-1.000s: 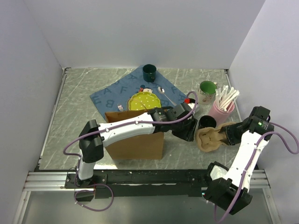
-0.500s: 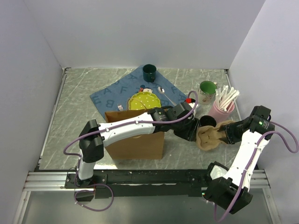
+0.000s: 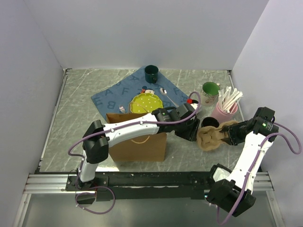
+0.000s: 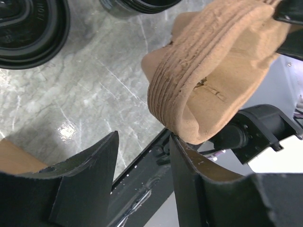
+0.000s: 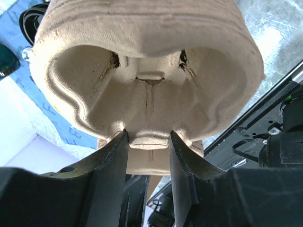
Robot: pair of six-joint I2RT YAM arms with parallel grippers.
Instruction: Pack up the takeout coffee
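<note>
One black takeout coffee cup (image 3: pixel 209 124) stands just behind the brown pulp carrier (image 3: pixel 211 137). In the left wrist view a black lidded cup and an open black cup show, one at the top left (image 4: pixel 28 28) and one at the top edge (image 4: pixel 137 4). My left gripper (image 3: pixel 188 128) is open and empty (image 4: pixel 142 156), low beside the carrier (image 4: pixel 213 71), whose rim touches one fingertip (image 4: pixel 182 146). My right gripper (image 3: pixel 231 137) is shut on the carrier's middle tab (image 5: pixel 147 137) and holds it with its cup holes facing up. A black cup (image 5: pixel 31 19) shows past the carrier.
A brown paper bag (image 3: pixel 137 142) stands under my left arm. Behind it lie a blue letter mat (image 3: pixel 111 97), a yellow plate (image 3: pixel 144 101), a spoon (image 3: pixel 166 96) and a dark green mug (image 3: pixel 151 72). A white-green mug (image 3: pixel 209 92) and a pink cup of white sticks (image 3: pixel 226 106) stand at right.
My left gripper moved right toward the carrier, then drew back a little to the left. My right gripper shifted the carrier slightly left and up.
</note>
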